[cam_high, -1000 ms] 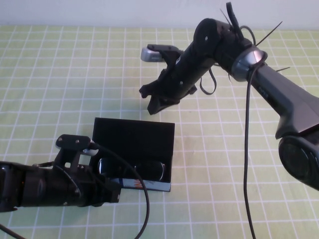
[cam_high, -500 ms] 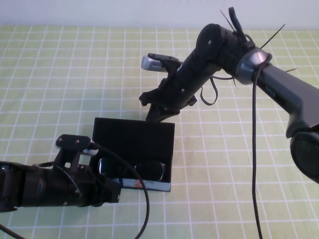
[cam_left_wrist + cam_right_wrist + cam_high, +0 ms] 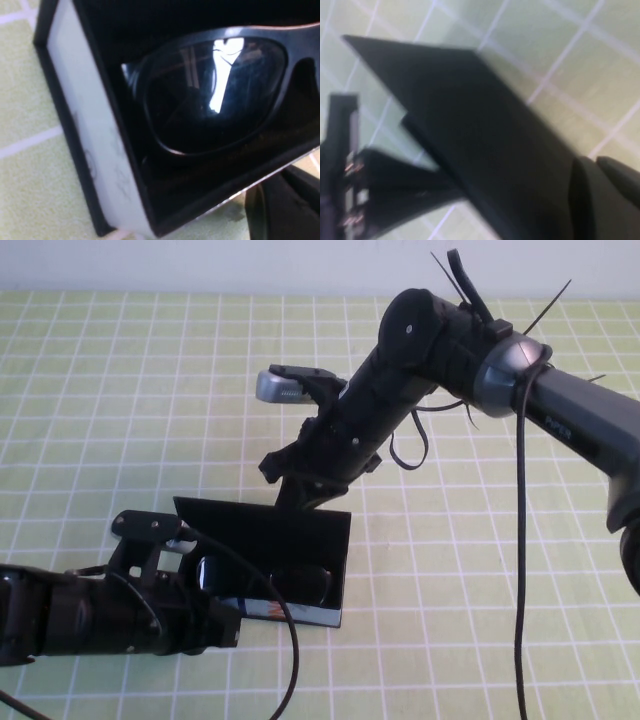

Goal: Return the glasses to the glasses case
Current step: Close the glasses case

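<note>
The black glasses case [image 3: 300,614] stands open on the mat at the front left. The black-framed glasses [image 3: 292,583] lie inside it; one lens fills the left wrist view [image 3: 215,95]. The flat lid [image 3: 262,530] is tilted up off the mat, and it also shows in the right wrist view [image 3: 470,125]. My right gripper [image 3: 297,492] is shut and sits against the lid's far edge from behind; its fingers [image 3: 592,200] touch the lid. My left gripper [image 3: 228,624] is at the case's front left corner, with one dark finger [image 3: 280,210] just outside the front wall.
A green mat with a white grid [image 3: 120,390] covers the table. My right arm reaches in from the back right, with a cable [image 3: 518,570] hanging from it. My left arm lies along the front left edge.
My right gripper has moved toward the front onto the lid's far edge. The lid has lifted from lying back to a raised tilt. My left arm has not moved.
</note>
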